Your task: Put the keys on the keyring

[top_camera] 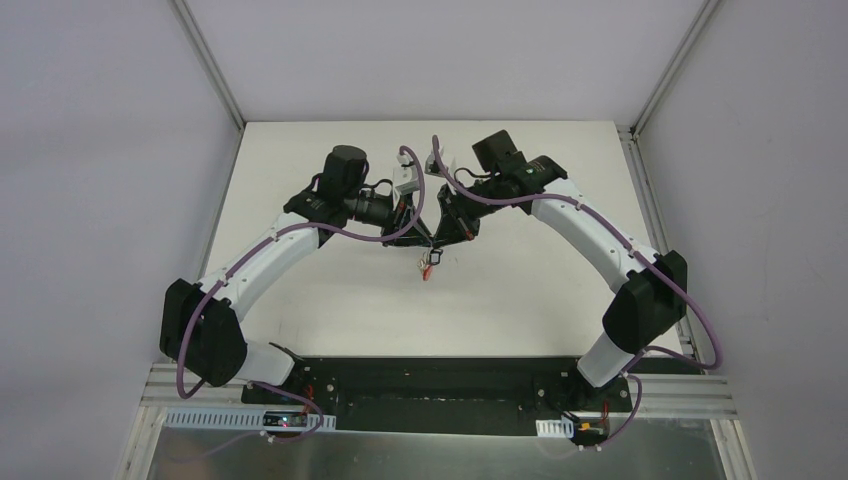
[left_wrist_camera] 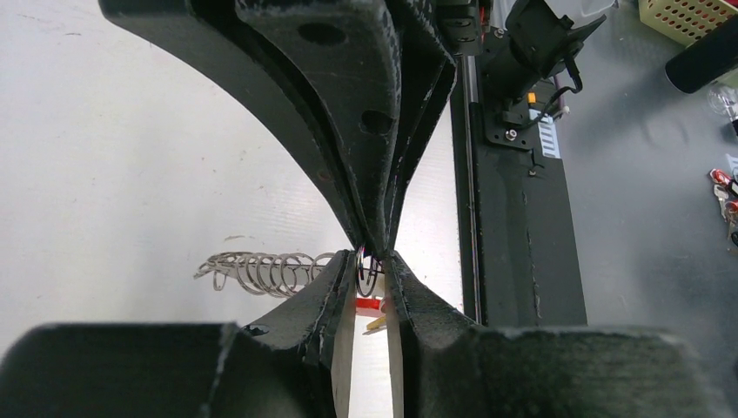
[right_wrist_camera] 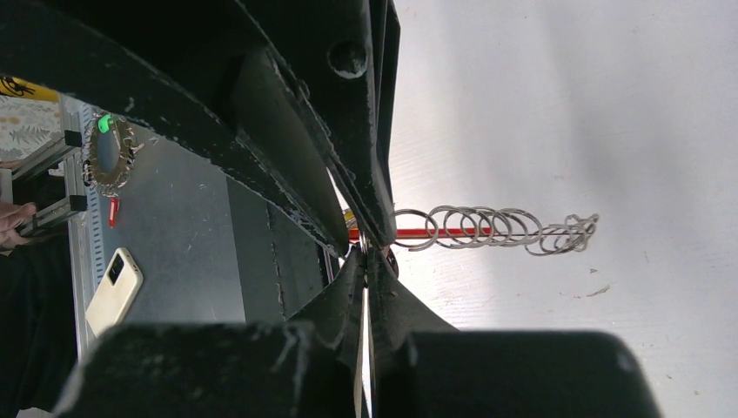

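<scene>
Right gripper (right_wrist_camera: 366,254) pinched shut on the keyring (right_wrist_camera: 487,228), steadying it above the table (top_camera: 330,300) centre; left gripper (left_wrist_camera: 370,266) narrow round one end loop (left_wrist_camera: 367,274), we judge to part it; grip unconfirmed

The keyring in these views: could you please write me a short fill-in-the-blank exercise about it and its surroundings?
The keyring's wire loops are ___ in colour.
The thin band along them is ___.
The right gripper has its jaws ___.
The table has a top that is ___.
Missing words: silver; red; shut; white.
</scene>
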